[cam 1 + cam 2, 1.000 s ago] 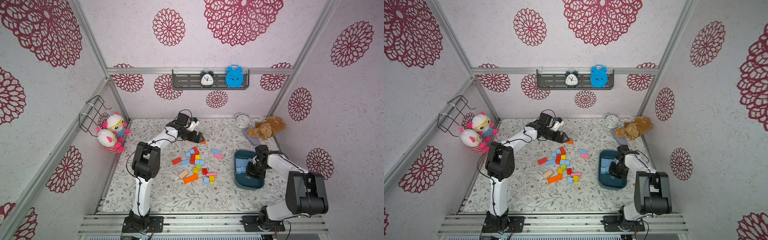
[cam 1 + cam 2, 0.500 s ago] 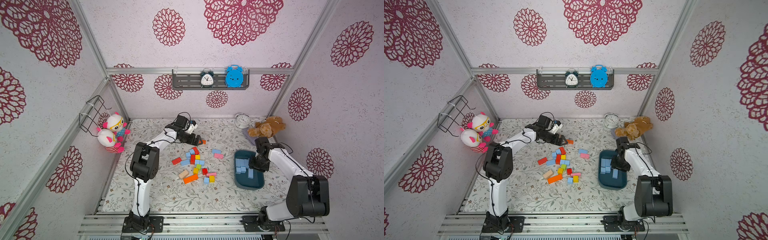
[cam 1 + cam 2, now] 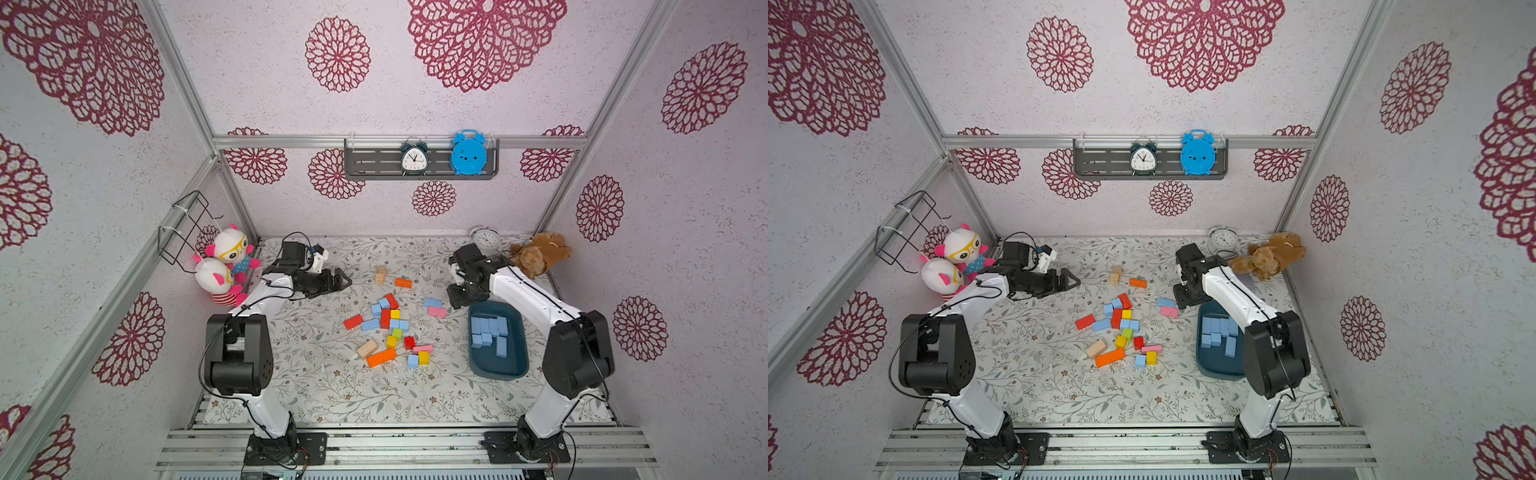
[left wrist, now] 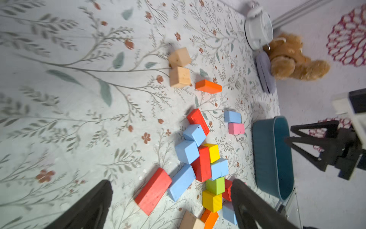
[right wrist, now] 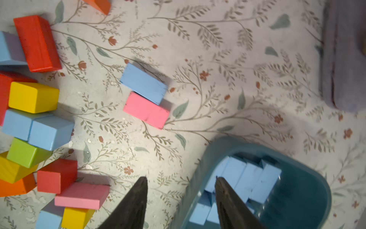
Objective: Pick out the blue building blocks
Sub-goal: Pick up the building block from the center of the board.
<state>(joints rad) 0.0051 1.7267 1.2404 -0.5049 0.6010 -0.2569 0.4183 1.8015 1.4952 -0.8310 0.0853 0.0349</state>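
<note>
On the floral mat (image 5: 217, 59) a blue building block (image 5: 143, 83) lies just ahead of the right pincer (image 5: 181, 178), spread and empty.

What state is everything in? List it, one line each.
left claw: open, empty, clear of the pile.
right claw: open, empty, above the tub's far rim.
teal tub: upright, partly filled.
blue blocks in the tub: lying loose, mostly in its far half.
blue blocks on the mat: not yet picked, mixed with other colours.
lone blue brick: flat, touching a pink brick.
</note>
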